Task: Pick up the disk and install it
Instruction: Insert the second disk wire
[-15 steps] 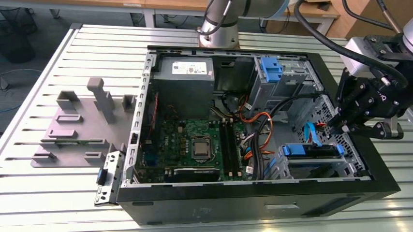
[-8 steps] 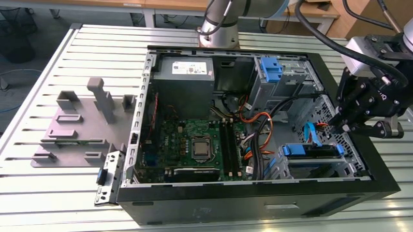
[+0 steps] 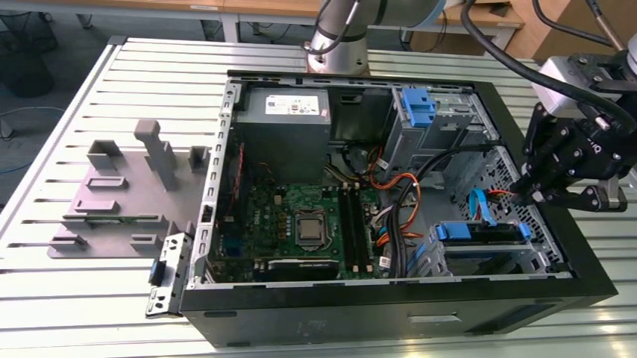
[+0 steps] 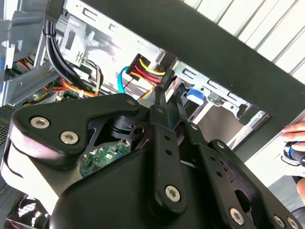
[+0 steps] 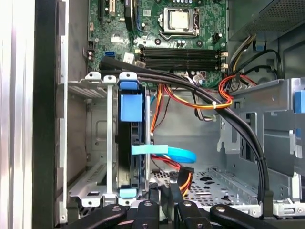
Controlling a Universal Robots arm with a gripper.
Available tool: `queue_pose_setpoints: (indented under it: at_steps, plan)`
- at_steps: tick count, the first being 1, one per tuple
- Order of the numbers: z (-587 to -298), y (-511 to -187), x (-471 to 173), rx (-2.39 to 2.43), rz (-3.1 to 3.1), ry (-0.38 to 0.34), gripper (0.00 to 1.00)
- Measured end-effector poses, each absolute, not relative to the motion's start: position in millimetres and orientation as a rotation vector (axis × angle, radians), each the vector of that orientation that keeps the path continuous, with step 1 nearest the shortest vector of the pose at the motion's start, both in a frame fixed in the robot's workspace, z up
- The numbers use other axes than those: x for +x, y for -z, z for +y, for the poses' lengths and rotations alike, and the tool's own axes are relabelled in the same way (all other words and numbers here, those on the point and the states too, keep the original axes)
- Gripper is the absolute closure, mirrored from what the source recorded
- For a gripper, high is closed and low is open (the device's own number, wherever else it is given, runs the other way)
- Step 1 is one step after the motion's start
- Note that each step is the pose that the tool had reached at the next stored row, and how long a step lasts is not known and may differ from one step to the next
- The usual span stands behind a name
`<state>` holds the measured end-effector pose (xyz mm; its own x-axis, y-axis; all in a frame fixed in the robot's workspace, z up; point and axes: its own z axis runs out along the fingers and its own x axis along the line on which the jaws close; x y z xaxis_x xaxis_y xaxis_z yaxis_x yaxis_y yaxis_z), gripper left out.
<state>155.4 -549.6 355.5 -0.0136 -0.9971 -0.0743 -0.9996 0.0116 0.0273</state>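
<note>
Disk (image 5: 129, 143) sits edge-on in the drive cage (image 5: 90, 143) of the open PC case (image 3: 398, 298), blue rails (image 5: 131, 106) showing — long axis along the bay. In the exterior view the hand (image 3: 545, 195) hangs at the case's 3 o'clock wall, disk at its 7 o'clock. Cannot tell hand opening; nothing visibly held.

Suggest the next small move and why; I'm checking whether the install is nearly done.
Probably back the tool straight out, slowly. The disk already sits on edge in its metal cage, and red and orange wires lie right beside the tool, so a sideways move might snag them.
</note>
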Motion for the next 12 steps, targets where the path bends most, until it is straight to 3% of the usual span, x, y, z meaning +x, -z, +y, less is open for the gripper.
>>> queue_pose_setpoints:
  at_steps: [12]
  plan:
    - [-549.6, -347.8, 164.3, -2.184, 2.212, -0.112, 0.76]
